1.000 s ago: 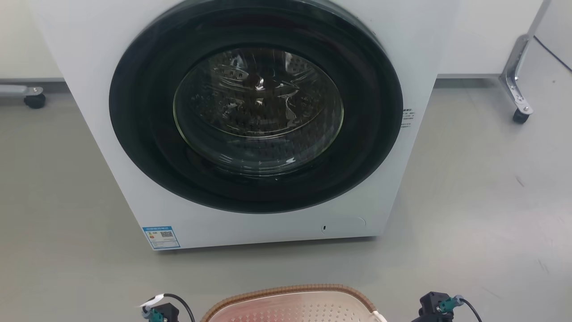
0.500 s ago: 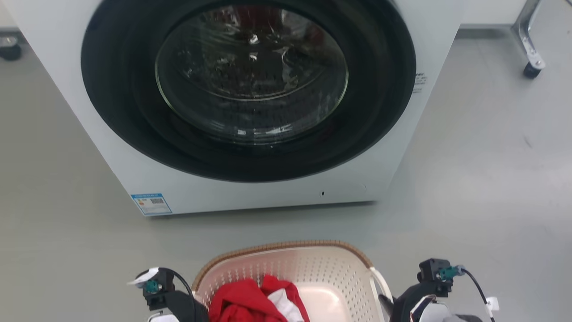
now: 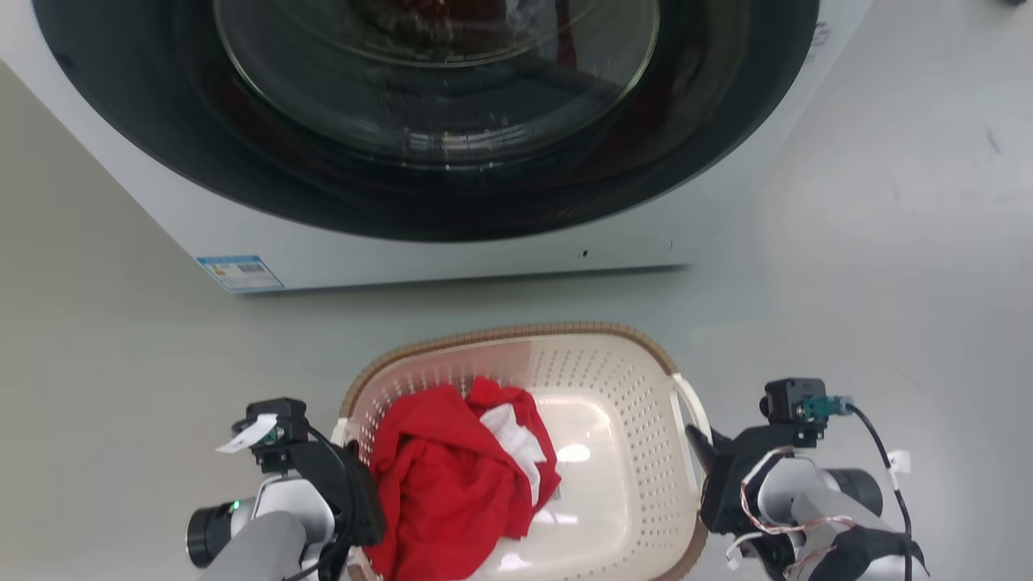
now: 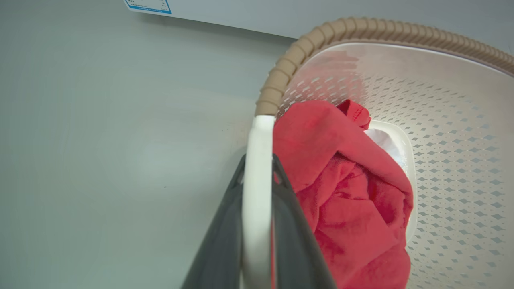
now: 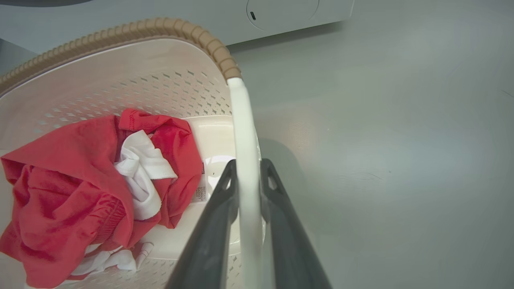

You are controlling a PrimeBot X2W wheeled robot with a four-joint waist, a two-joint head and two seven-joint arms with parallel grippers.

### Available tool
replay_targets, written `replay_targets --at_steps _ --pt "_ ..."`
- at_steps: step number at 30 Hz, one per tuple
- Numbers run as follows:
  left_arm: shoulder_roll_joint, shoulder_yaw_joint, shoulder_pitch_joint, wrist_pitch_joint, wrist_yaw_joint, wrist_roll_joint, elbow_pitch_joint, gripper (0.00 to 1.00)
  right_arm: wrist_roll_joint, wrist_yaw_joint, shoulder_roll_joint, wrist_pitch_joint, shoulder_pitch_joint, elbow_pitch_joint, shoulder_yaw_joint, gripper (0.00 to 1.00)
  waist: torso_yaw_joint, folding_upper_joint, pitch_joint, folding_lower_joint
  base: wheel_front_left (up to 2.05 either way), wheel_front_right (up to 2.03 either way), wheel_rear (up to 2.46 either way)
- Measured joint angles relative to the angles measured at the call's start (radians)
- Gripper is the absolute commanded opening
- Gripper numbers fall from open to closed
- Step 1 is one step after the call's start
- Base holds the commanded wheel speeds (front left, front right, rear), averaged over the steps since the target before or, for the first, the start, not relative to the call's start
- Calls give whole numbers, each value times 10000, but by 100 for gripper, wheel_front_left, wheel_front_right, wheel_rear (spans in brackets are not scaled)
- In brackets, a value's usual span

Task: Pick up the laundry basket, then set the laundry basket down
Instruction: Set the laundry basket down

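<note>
The laundry basket is cream with perforated walls and a brown woven-look rim, and it sits low in the head view in front of the washer. A crumpled red and white garment lies inside. My left gripper is shut on the basket's white left handle, one dark finger on each side of it. My right gripper is shut on the white right handle in the same way. In the head view, the left gripper and right gripper flank the basket.
A white front-loading washer with a dark round door stands just beyond the basket, a blue label at its lower left corner. Grey floor spreads to both sides.
The head camera has tilted downward, so the washer slid up the picture. The basket, the garment in it and both grippers on the handles have come into fuller view.
</note>
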Motion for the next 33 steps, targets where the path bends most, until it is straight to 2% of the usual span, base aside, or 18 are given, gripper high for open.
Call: replay_targets --at_steps 19,33 --pt "311 19 -2041 -1039 0 240 -303 0 -320 -272 -127 -934 -2044 -255 94 0 5 1 2973 -1 0 0 0" --pt "541 -19 -3272 -1831 -4 629 -460 0 -535 -617 -123 -1507 -3147 -263 105 0 -77 1 4989 -1 0 0 0"
